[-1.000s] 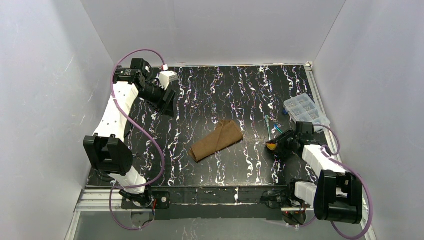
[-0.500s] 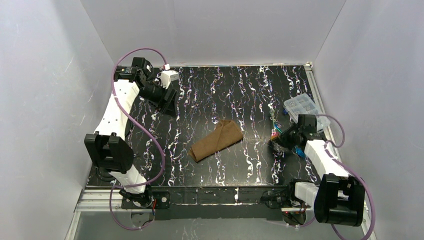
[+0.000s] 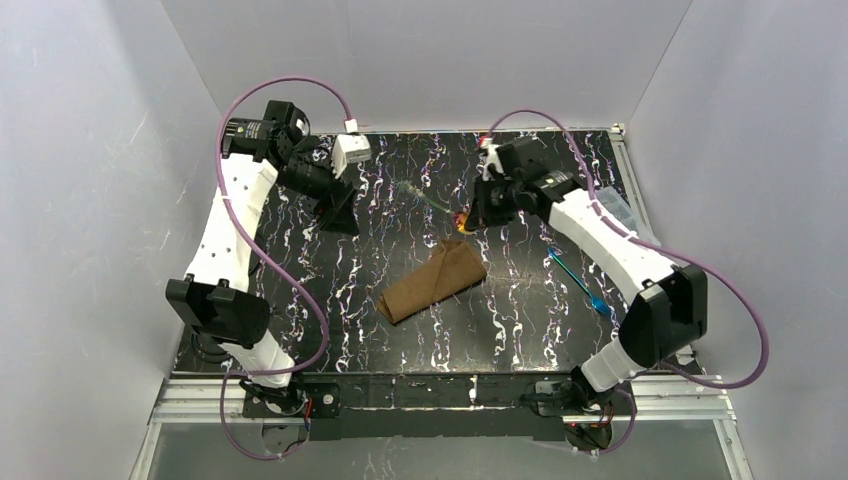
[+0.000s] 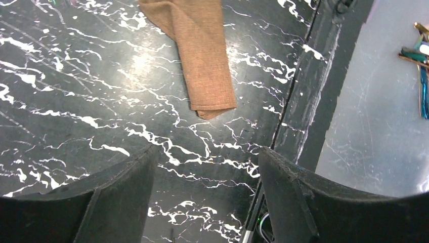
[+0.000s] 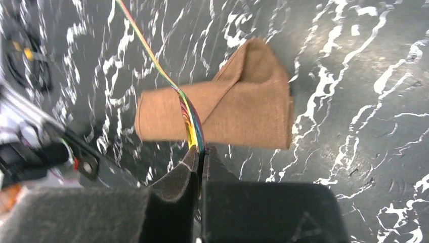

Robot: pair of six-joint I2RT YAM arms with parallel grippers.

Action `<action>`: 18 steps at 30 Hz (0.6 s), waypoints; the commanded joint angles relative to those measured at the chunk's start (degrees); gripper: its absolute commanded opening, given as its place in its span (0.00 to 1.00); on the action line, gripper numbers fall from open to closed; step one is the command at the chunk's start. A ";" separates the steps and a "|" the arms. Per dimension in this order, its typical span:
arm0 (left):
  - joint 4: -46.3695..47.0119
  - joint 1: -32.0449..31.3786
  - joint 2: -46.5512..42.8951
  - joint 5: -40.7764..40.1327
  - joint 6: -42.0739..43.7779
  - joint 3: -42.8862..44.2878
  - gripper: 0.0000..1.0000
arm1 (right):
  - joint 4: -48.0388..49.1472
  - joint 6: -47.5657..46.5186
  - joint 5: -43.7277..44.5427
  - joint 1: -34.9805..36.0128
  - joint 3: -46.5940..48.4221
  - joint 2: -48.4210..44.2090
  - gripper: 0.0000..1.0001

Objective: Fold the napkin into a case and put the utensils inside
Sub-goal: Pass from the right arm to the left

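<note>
The brown napkin, folded into a narrow case (image 3: 433,282), lies slantwise mid-table; it also shows as the case (image 5: 227,114) and the case (image 4: 202,55) in the wrist views. My right gripper (image 3: 466,222) hovers over the case's far end and is shut on a thin iridescent utensil (image 5: 189,121), whose long end (image 3: 420,197) points away to the back left. A second, blue utensil (image 3: 578,280) lies flat on the table to the right. My left gripper (image 3: 336,214) hangs at the back left, well apart from the case, open (image 4: 207,157) with nothing between its fingers.
A clear plastic compartment box (image 3: 614,203) sits at the right edge, partly behind the right arm. The black marbled table (image 3: 520,340) is walled in white on three sides, and a metal rail (image 3: 420,395) runs along the front.
The right gripper shut on a utensil at the right side, then swung it up and left to over the case's far end. A blue utensil stayed on the table. The left arm shifted slightly.
</note>
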 commanded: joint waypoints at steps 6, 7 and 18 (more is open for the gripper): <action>-5.20 -0.85 -5.75 3.36 9.15 -10.13 0.72 | -17.27 -17.18 -3.83 12.27 13.19 6.12 0.01; -5.04 -1.02 -5.92 2.58 9.77 -11.20 0.72 | -17.38 -18.19 -4.59 12.87 13.59 6.18 0.01; -3.52 -2.02 -8.64 4.73 11.33 -19.38 0.72 | -20.25 -26.32 -10.35 18.17 19.66 9.16 0.01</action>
